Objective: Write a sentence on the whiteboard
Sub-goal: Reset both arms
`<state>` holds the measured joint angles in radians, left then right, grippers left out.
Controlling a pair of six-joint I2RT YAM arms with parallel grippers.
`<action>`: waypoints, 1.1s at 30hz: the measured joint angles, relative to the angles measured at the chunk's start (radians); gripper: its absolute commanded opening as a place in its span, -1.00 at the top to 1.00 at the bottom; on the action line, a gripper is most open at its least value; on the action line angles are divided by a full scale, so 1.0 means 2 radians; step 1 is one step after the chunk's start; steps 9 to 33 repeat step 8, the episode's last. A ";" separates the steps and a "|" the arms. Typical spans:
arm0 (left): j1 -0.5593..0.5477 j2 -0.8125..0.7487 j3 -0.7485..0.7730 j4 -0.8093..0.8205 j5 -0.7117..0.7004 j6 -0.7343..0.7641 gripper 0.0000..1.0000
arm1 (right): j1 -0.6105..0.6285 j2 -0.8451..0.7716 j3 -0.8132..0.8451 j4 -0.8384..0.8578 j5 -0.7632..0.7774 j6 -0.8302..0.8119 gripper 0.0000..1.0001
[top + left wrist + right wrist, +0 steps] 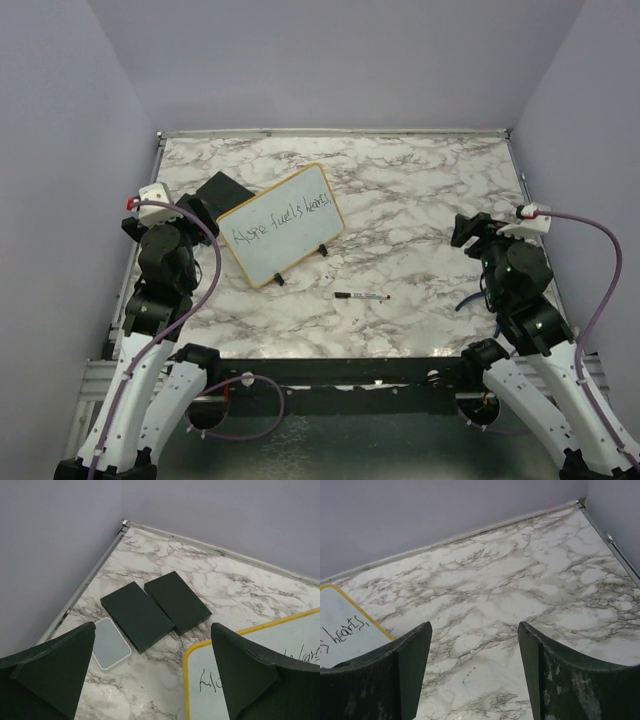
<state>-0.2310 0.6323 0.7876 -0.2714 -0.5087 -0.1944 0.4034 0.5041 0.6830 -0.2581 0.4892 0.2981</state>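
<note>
whiteboard cut off by the left wrist view's right and bottom edges, sentence there mostly hidden, only scraps show, black blocks sit partly behind the whiteboard from above, marker too small to detail

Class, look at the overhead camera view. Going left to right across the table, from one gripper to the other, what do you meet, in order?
left gripper → whiteboard → marker pen → right gripper. The black block is left out, since it overlaps the whiteboard's left end.
</note>
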 measured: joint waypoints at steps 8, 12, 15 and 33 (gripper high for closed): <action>0.000 -0.016 -0.011 0.000 -0.014 0.003 -0.98 | 0.000 -0.001 -0.006 0.003 0.009 -0.008 -0.48; 0.000 -0.016 -0.011 0.000 -0.014 0.003 -0.98 | 0.000 -0.001 -0.006 0.003 0.009 -0.008 -0.48; 0.000 -0.016 -0.011 0.000 -0.014 0.003 -0.98 | 0.000 -0.001 -0.006 0.003 0.009 -0.008 -0.48; 0.000 -0.016 -0.011 0.000 -0.014 0.003 -0.98 | 0.000 -0.001 -0.006 0.003 0.009 -0.008 -0.48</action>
